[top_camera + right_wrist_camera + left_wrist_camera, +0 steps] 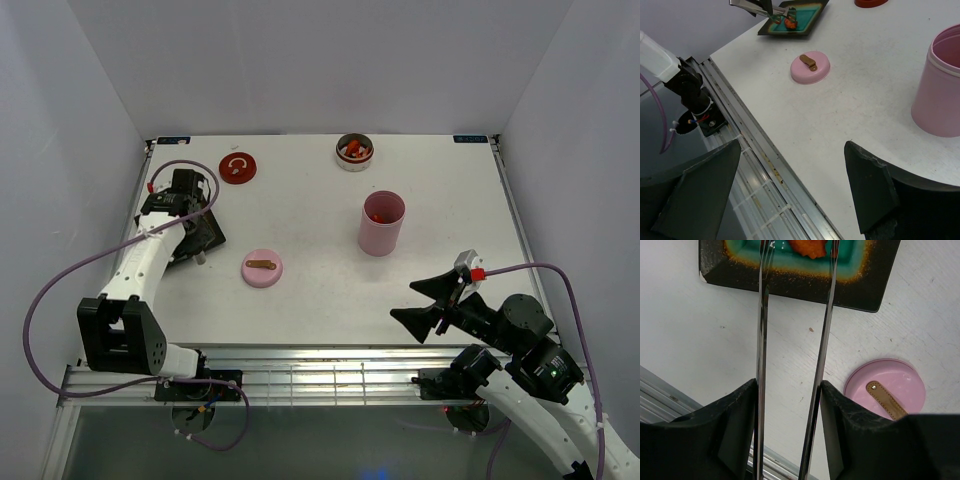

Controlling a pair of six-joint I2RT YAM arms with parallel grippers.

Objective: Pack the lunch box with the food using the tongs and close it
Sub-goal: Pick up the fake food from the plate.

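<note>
**Now: tongs reach into the tray, right claw stands apart**

Over at the left side of the table (300, 310), the left claw (788, 385) is clamped on the tongs (762, 340). Both thin arms of the tongs run out between its dark fingers, each arm pressed against a finger's inner face. The two arms stay a little apart along their length and reach over the near rim of the black tray (795, 287). Their tips lie inside its teal middle, on either side of an orange piece of food (810, 246). The left wrist view cuts off the tips, so I cannot tell whether they touch that piece.

A pink lid (900, 380) with a brown strap lies flat on the table, just to the right of the tray and apart from it.

Near the front right edge of the table, the right claw (792, 150) hangs with its jaws wide apart and nothing between them.

Further back, the pink container (382, 225) stands upright and uncovered, with a few red pieces (377, 213) in it. Behind it, near the far edge, a round tin (353, 152) holds more orange and red pieces (353, 150). A red lid (237, 167) lies at the far left, behind the tray.
</note>
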